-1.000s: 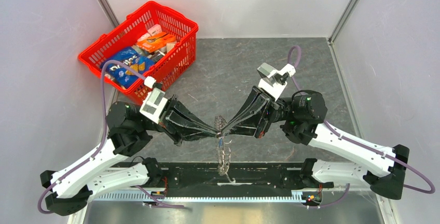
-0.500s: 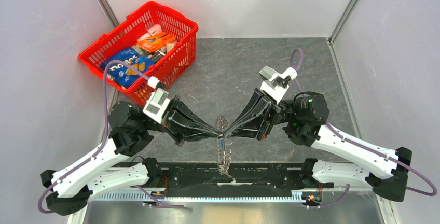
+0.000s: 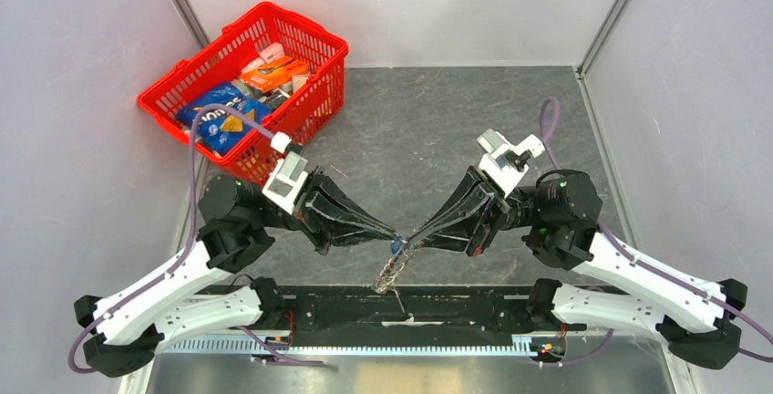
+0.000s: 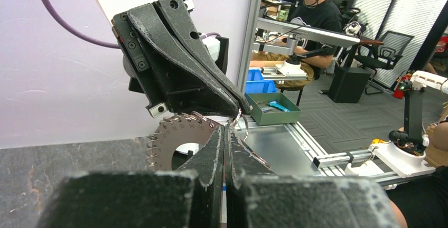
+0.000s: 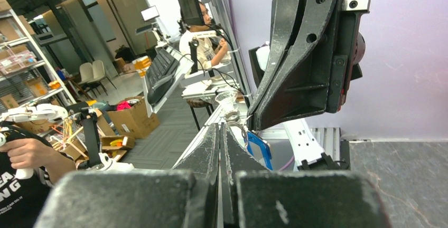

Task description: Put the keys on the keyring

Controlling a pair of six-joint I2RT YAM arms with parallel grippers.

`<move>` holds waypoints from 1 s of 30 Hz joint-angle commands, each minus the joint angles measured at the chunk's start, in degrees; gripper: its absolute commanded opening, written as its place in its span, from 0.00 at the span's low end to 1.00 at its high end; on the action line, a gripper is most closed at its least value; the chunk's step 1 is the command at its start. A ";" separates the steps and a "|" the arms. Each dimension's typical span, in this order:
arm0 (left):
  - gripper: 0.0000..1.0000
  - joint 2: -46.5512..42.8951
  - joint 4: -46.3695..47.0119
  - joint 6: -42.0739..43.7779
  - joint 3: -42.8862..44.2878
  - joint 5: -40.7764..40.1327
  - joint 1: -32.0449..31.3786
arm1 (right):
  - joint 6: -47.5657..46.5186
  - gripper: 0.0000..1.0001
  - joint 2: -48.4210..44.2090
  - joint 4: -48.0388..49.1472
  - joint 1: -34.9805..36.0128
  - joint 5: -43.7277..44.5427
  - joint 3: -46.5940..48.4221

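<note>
Both claws are pressed together. The left claw (image 3: 392, 236) and right claw (image 3: 409, 246) meet tip to tip at the thin wire keyring (image 5: 244, 133), though I cannot tell which one pinches it. Just below the keyring hangs a round flat plate with small wire rings around its rim, with the blue-headed key (image 5: 259, 150) beside the keyring. One claw should brace the coil while the other slides the key gently along the wire.

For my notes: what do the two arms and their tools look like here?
The left arm and right arm match: white link shells, black joints and bases. A purple cable loops along each, and a white-and-grey camera block sits at each wrist. The left tool and right tool are matte black wedges tapering to thin, scuffed tips.
</note>
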 commanded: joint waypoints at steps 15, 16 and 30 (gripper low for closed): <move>0.02 2.60 0.98 1.86 2.68 -1.75 0.06 | -11.60 0.00 -3.06 -14.89 0.22 5.80 0.69; 0.02 2.61 0.98 1.95 2.68 -1.74 0.07 | -12.10 0.00 -3.39 -15.21 0.22 6.65 0.57; 0.03 2.30 -3.84 4.53 2.07 -6.48 0.06 | -19.57 0.00 -6.12 -27.66 0.22 26.16 0.58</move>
